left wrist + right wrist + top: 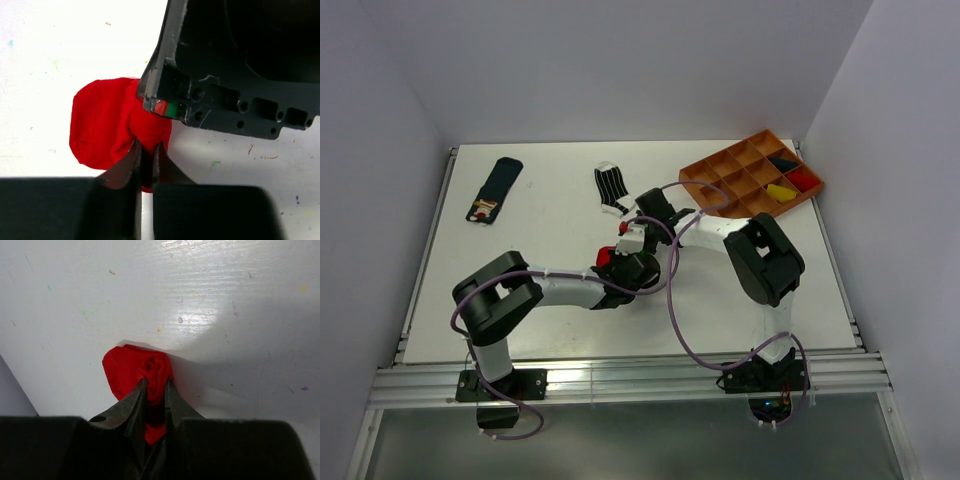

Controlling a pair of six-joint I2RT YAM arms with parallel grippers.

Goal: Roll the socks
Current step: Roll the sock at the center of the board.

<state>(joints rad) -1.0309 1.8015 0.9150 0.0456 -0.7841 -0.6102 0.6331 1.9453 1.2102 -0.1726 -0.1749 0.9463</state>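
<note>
Red sock [605, 256]: near the middle of the surface [520, 290], held between both tools, bunched into a small thick lump, partly rolled by the look.
Left tool [146, 160]: nearly closed, clamped on a fold at the edge of the red sock [100, 125], with only a thin slit of cloth between.
Right tool [155, 395]: also pinched on the red sock [127, 372], squeezing a wrinkled ridge of cloth.
Striped sock [611, 187]: flat on the surface just behind the tools, black and white bands, white toe, not touched.
Navy sock [496, 188]: flat at the far left, well apart from the others, patterned cuff at the near end.
Tray [720, 180]: orange, rigid, divided in compartments, at the far right; holds a yellow bundle [779, 191] and some dark and red pieces too small to identify.
Handling: probably very light, soft and limp, with no stiffness; tends to sag and open when released; good friction, not slippery, not fragile.
Where to hold: better on a doubled layer or on the roll itself, pinched deep; not on a single loose edge, prone to slip out.
Materials: matte stretchy knit for the socks; hard dark pointed metal on the tools; smooth white surface with small paint specks.
Risk: likely to unroll on early release, before tucking the cuff over.
</note>
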